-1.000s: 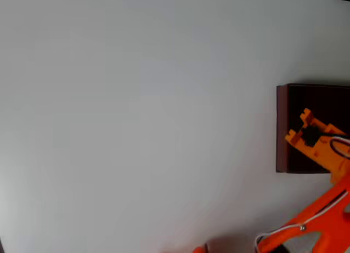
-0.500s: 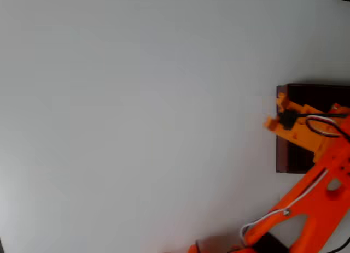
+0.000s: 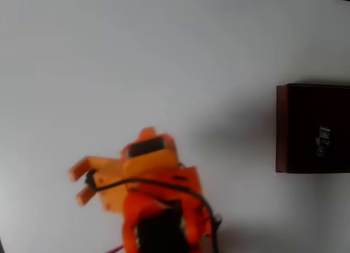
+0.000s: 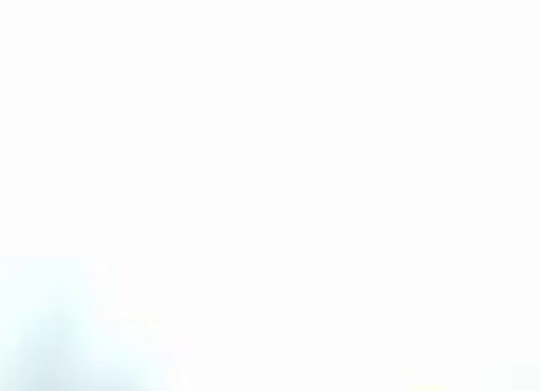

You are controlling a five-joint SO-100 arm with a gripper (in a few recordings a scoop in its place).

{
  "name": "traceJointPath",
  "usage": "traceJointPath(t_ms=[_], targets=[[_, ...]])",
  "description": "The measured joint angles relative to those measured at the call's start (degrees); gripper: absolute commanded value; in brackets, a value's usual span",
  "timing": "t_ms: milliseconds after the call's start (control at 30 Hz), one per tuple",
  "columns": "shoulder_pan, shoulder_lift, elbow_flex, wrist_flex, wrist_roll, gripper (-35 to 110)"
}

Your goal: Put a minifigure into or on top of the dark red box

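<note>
We read the overhead view at this moment. The dark red box (image 3: 311, 128) sits at the right edge of the counter (image 3: 164, 56), partly cut by the frame. Inside it, on the dark floor toward the right side, lies the minifigure (image 3: 322, 140), a small pale figure with dark marks, lying clear of the walls.

The jaws (image 3: 83, 182) are on the orange arm (image 3: 156, 198), which is near the bottom edge of the counter, left of centre and well apart from the box. The jaws point toward the left edge and are nearly closed, with nothing between the two fingers.

The wrist view is washed out to near white, so we get no detail from it.

Judgement: the figure is in the box, so the task looks finished and the arm appears free to go to rest.

Risks from here:
- A return sweep over the right edge could clip the box wall and shift or tip the box, as the box looks light and unfixed.
- The figure is tiny and loose, so any knock to the box could slide it against a wall or bounce it out.
- With the wrist camera blown out, any further approach would run on the overhead view alone, giving poor height judgement.
</note>
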State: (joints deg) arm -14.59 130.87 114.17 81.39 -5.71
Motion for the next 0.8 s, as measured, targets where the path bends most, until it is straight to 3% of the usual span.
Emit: traceJointPath(t_ms=[333,567,800], targets=[[-20.4,21.9,34.5,-13.5,5.2,0],[-26.3,58.8,54.8,-4.7,5.0,0],[-26.6,63.5,57.7,-4.0,4.9,0]])
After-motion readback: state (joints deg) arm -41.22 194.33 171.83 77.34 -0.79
